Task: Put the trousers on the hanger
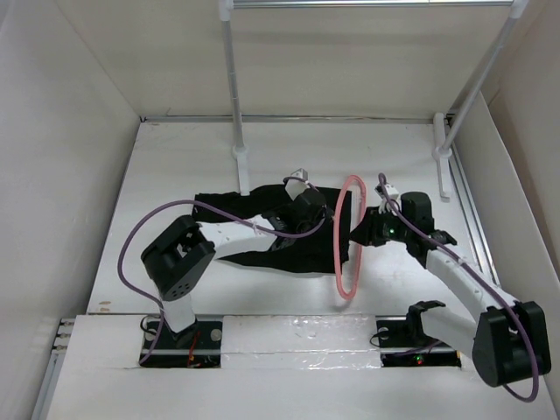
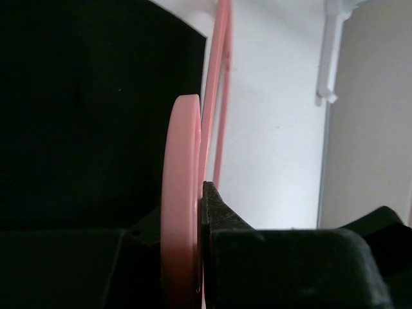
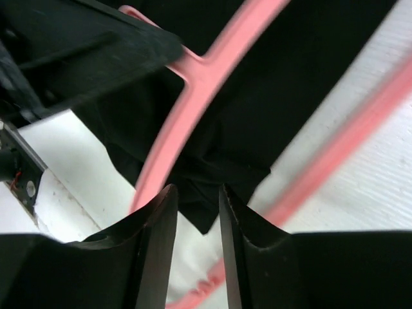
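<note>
The left pincer (image 1: 317, 208) clamps the hanger (image 2: 182, 161); the right pincer (image 3: 198, 206), just beside the hanger, stands slightly parted and empty above the trousers (image 3: 270, 116).

The trousers (image 1: 262, 259) are matt black soft cloth; the hanger (image 1: 339, 254) is smooth pale-pink plastic with a faint sheen; the right end effector (image 3: 198, 212) looks matt black plastic; the white surface (image 1: 175, 166) is smooth
</note>
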Tool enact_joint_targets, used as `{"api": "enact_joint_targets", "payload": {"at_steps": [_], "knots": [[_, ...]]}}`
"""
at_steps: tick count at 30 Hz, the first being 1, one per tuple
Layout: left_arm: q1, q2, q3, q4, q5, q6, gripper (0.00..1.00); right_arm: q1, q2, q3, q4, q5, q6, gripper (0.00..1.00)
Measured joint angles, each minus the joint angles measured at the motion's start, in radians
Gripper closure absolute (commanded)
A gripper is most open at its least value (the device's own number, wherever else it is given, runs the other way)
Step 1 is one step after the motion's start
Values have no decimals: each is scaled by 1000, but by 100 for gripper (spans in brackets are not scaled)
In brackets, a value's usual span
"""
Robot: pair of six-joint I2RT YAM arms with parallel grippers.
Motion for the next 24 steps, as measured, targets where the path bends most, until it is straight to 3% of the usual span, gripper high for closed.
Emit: {"api": "enact_joint_targets", "payload": {"at_steps": [7,21,24], "knots": [[0,81,59,7,12,0,100,52,72,-30,96,117,47,49],[0,105,70,8,9,2,100,109,305,-40,238,226,101,36],[2,111,70,2,3,11,100,117,354,-51,328,201,131,40]]}}
